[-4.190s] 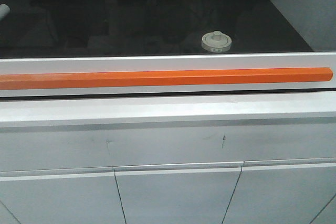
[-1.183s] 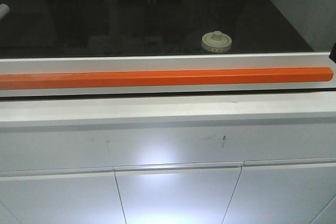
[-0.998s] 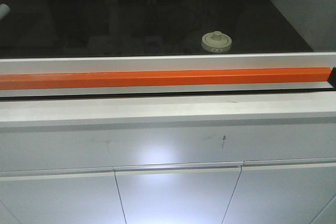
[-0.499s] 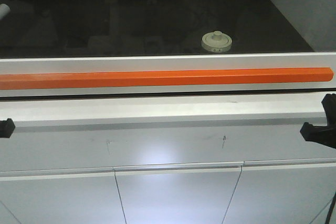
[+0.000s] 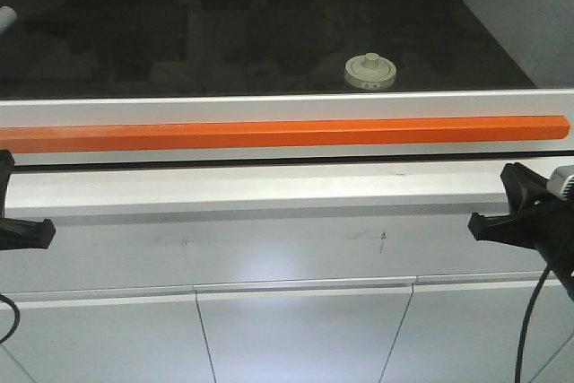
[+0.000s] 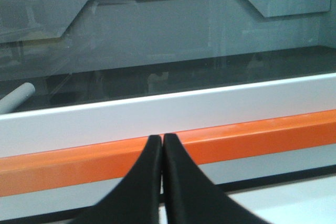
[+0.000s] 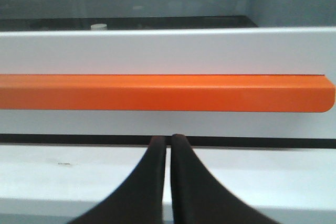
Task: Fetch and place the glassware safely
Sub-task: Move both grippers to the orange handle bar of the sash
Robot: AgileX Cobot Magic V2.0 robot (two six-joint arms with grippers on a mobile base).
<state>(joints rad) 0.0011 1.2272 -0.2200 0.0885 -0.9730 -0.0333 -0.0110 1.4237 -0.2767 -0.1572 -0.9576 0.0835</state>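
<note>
1. The black surface (image 5: 269, 33) lies behind the orange bar (image 5: 287, 134), with grey walls around it. White cabinet doors (image 5: 305, 329) sit below the bar.
2. The glass jar (image 5: 369, 71), cream lid on, stands upright on the surface beyond the bar, toward its right end. Its contents cannot be told.
3. The left pincer (image 6: 161, 139) and right pincer (image 7: 169, 139) are both pressed together, in front of the bar.

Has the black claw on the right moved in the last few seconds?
Yes. The right claw has come in leftward from the picture's edge; it now sits just below the right end of the orange handle, where earlier nothing showed.
</note>
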